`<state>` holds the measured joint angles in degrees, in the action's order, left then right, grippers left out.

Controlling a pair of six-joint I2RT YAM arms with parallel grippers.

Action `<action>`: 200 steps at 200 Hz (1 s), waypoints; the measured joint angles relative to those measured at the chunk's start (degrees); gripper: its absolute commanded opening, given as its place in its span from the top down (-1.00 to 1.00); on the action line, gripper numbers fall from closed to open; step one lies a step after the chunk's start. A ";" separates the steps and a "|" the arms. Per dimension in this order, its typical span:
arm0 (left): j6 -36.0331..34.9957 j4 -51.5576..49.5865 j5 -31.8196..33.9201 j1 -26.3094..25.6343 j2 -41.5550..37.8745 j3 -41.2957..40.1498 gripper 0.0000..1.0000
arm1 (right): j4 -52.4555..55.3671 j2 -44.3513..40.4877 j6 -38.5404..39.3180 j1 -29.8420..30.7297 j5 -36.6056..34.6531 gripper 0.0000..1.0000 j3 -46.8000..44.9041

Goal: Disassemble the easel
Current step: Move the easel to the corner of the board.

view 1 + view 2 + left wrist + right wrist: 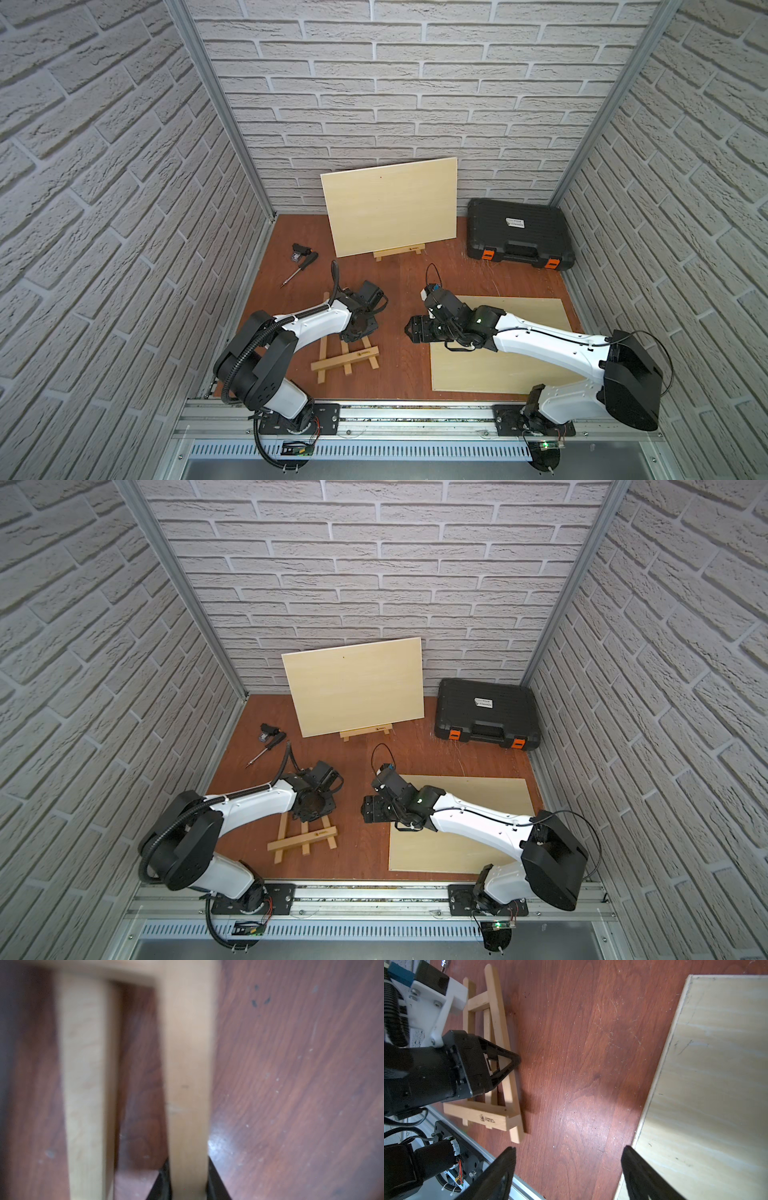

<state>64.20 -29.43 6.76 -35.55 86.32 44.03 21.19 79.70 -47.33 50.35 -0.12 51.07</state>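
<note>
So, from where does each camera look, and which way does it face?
Top views: high above the front, looking down toward the back wall; in both top views the left arm and right arm show whole.
Left wrist: on the left arm, pointing down, close; fingers of the left end effector flank a slat of the lying easel.
Right wrist: low, looking down at the table, the left arm at the picture's left; open right end effector at the edge.
Shared: top and right wrist views both show the lying easel and flat board.
</note>
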 measured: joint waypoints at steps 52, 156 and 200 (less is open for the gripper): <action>-8.24 -2.73 -0.20 6.75 -5.46 -4.79 0.72 | -1.03 0.00 0.00 -0.26 0.35 -0.63 0.00; -18.14 -9.60 -0.24 16.09 -12.35 -9.29 -0.08 | -4.04 1.95 0.00 -1.11 1.42 -0.63 0.02; -18.93 -12.28 1.36 14.29 -17.73 -7.19 -0.42 | -6.91 6.23 0.24 -3.28 3.15 -0.63 1.77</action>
<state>45.28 -41.71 8.12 -21.26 68.60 36.84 14.28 85.93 -47.09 47.07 3.03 52.84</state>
